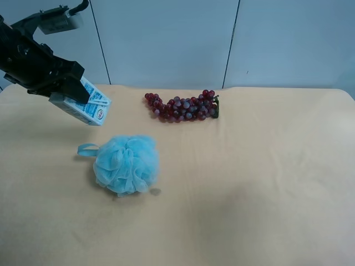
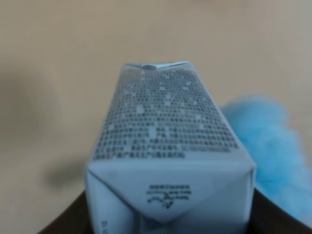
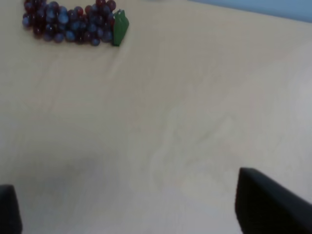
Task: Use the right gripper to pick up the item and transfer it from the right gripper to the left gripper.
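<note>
Left gripper [image 1: 69, 84], at the exterior high view's left, clamped on the drink carton [image 1: 91, 108], held aloft with its long axis tilted down toward the blue bath sponge [image 1: 126, 164]; grape bunch [image 1: 183, 108] beyond; right gripper [image 3: 136, 209] spread, empty, no carton in its view

Bright, even, diffuse light from above. Faint soft shadow beneath bath sponge [image 1: 126, 164]. Left wrist view: carton [image 2: 168, 146] near lens, print soft, background fully blurred. Right wrist view hazy throughout, grapes [image 3: 68, 22] soft-edged. Exterior view reasonably sharp.
</note>
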Robot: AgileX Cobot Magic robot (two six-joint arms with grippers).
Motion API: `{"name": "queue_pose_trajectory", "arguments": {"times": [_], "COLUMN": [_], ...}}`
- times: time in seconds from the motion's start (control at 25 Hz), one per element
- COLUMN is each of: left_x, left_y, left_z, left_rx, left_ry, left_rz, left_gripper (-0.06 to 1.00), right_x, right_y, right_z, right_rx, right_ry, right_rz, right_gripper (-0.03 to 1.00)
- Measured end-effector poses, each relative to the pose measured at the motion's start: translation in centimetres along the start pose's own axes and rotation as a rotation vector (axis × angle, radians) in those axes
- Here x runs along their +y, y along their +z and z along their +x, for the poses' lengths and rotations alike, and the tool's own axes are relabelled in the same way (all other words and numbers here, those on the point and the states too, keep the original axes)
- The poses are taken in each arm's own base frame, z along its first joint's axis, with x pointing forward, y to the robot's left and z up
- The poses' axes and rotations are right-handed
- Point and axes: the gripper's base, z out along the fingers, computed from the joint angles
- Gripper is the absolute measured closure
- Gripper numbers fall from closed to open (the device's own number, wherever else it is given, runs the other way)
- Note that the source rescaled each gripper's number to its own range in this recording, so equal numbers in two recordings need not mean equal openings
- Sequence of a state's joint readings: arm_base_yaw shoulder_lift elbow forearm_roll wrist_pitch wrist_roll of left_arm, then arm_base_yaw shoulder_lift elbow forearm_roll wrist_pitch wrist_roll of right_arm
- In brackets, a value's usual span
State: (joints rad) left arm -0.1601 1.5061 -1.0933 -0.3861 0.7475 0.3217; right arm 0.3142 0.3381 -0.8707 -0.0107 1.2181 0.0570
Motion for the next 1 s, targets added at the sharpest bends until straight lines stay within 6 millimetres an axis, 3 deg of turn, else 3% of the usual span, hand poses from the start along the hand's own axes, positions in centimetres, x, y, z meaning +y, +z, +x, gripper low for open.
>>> {"name": "queue_pose_trajectory", "arguments": {"times": [0.2,0.6,1.0], "left_x": [0.8,0.9,0.9], "left_y": [-0.1,-1.5,-1.5], "left_z": [0.2,-0.1,0.0], "left_rx": [0.016,-0.040,-0.033], "left_ry": [-0.002,0.018,0.021], "left_rz": [-0.095,-0.142,-0.145], "left_gripper": [0.94,0.94,0.94], "right_x": [-0.4,-0.8,-0.7], "right_y": [0.1,3.8,4.5], "right_z": [0.4,6.7,7.1], "right_rx": [-0.004,0.130,0.107], "right_ry": [-0.011,0.014,-0.004], "right_rz": [0.041,0.063,0.044], "right_gripper": [0.23,0.23,0.31]}}
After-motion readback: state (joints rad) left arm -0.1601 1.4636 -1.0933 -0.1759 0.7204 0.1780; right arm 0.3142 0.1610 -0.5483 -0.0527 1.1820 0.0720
